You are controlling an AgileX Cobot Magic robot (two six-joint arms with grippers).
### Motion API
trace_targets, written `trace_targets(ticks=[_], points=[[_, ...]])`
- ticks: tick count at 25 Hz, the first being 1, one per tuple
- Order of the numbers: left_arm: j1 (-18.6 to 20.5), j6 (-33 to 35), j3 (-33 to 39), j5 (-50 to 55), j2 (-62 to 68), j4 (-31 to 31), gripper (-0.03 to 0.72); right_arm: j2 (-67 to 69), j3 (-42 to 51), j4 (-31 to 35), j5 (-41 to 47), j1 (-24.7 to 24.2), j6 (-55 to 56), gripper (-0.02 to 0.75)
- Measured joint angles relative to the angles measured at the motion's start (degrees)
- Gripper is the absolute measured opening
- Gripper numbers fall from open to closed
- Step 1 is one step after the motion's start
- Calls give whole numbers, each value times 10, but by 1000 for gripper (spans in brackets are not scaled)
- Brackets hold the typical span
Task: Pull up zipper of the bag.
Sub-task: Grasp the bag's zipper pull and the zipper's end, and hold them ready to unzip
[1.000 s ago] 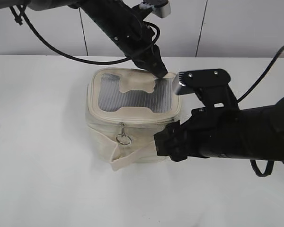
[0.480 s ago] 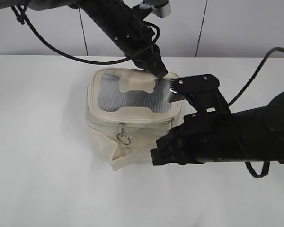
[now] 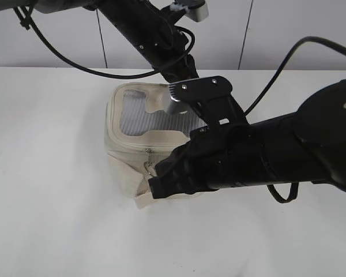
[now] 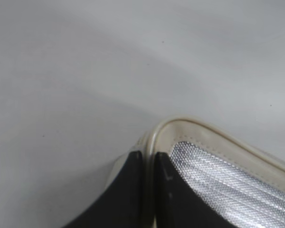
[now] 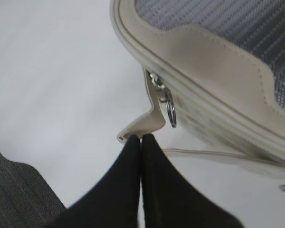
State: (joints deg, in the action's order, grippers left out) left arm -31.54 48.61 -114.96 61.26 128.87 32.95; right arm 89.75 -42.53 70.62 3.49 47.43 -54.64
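The right gripper point(image 5: 141, 138) has its jaws pressed together with nothing visibly between them, the tips just beside the end of the cream strap point(image 5: 143, 124) that hangs off the bag's front. At one o'clock from those tips in the right wrist view, the zipper's metal ring pull point(image 5: 171, 109) dangles against the bag's front wall. The left gripper point(image 4: 148, 156) has its jaws pinching the cream rim of the bag point(image 3: 127, 141) at a rear corner of its top. The bag sits mid-surface point(image 3: 52, 173), mesh window point(image 3: 139, 117) facing up, with the right arm point(image 3: 265, 156) crossing its front right side.
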Motion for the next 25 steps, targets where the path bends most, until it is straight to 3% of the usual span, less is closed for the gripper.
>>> trace_targets(ticks=[4,6,11,13,18,25], points=[[0,0,0,0,0,0,33,-5,13,20,1,0,2,9],[0,0,0,0,0,0,33,-26,52,40,1,0,3,48],[0,0,0,0,0,0,33,-97,153,67,-79,0,4,419],[0,0,0,0,0,0,33,-108,156,67,-116,-1,4,489],[0,0,0,0,0,0,33,-103,148,62,-173,-1,5,522],[0,0,0,0,0,0,33,-54,99,7,-178,-2,42,524]])
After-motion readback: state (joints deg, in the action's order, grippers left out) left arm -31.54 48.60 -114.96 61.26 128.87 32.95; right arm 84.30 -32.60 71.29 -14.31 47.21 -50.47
